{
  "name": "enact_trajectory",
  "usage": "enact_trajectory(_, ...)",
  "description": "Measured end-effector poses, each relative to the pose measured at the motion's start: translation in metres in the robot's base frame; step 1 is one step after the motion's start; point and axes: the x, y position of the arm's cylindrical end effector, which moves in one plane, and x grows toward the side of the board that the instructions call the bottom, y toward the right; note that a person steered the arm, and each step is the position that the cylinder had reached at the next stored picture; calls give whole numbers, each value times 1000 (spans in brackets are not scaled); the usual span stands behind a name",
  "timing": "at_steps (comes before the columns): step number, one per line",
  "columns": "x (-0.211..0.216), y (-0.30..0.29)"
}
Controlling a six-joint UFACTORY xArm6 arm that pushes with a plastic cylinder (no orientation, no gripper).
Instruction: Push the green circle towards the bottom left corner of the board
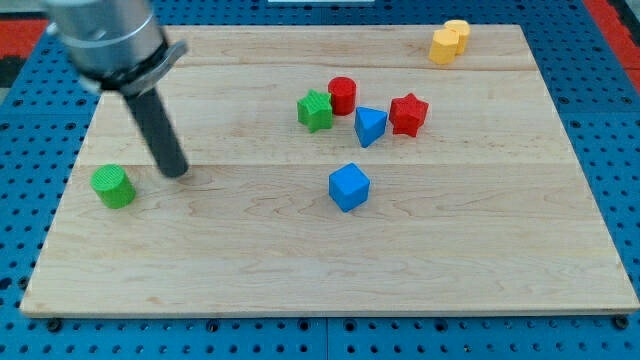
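Green circle (113,187): a short green cylinder at the left of the frame, about mid-height, on the wooden board (300,270), near its left edge and well above the bottom left corner.
Tip (176,172): the lower end of a dark rod slanting down from the upper left of the frame; it sits just right of the green circle and slightly higher, apart from it.
Hand state: there is no gripper, only the plain rod, so nothing opens, closes or clamps.
Doing the step well: in my judgement the tip should meet the circle on its upper right side and push down and left, keeping the contact centred so the round block does not roll off sideways.
Other blocks: a green star (315,110), red circle (342,95), blue triangle-like block (370,126) and red star (408,114) cluster at upper centre; a blue cube (349,187) lies below them; two yellow blocks sit at the top right.
Writing: no brands, labels or text can be read.
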Motion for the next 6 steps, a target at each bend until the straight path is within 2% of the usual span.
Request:
enact_trajectory(1, -5, -58)
enact_trajectory(3, 92, -55)
enact_trajectory(4, 95, -54)
enact_trajectory(5, 49, 2)
enact_trajectory(6, -11, 99)
